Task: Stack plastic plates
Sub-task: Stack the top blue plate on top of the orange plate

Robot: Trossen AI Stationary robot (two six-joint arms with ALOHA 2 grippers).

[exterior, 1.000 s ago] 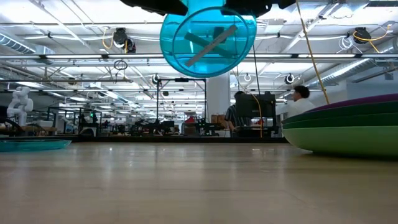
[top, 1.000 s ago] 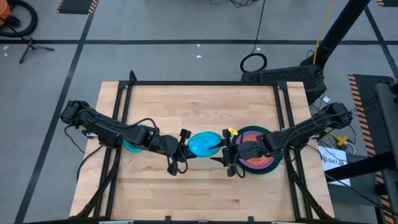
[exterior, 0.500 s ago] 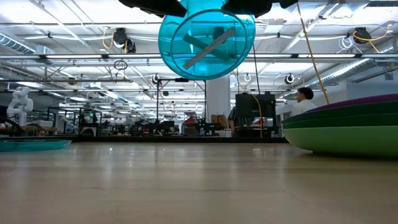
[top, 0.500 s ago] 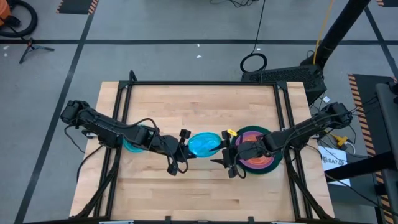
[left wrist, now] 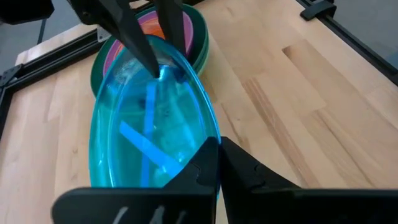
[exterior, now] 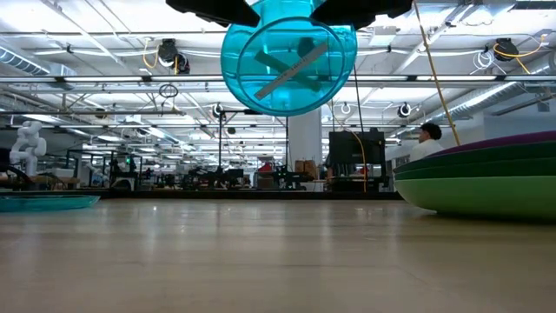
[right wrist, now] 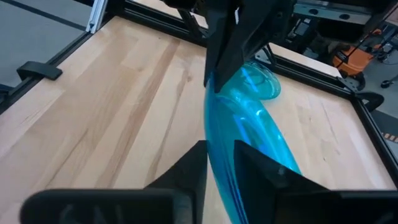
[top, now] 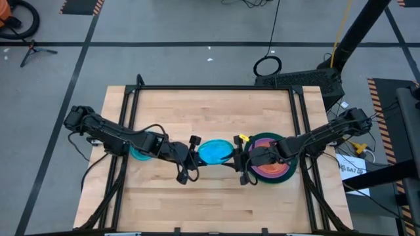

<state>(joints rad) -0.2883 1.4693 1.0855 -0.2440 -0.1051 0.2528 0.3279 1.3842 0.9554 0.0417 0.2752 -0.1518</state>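
Two grippers at one cyan plate [top: 215, 151], held on edge above the middle of the table [top: 210, 111]. Left gripper [top: 195, 157] pinched tight on its near rim. Right gripper [top: 237, 158] at the opposite rim, astride it; pressing or not, cannot tell. Beside it, a stack of plates [top: 272, 177], purple and orange on greens. Second cyan plate [exterior: 43, 202] flat under the left arm. On a sheet [top: 351, 169] off the right edge: "SA7".

A pale wooden bench [top: 210, 111] bears a black metal frame [top: 213, 88] along its edges. Beyond its far edge, a coiled black cable [top: 268, 65] lies on the grey floor [top: 164, 26]. A person [exterior: 423, 139] sits in the room behind.
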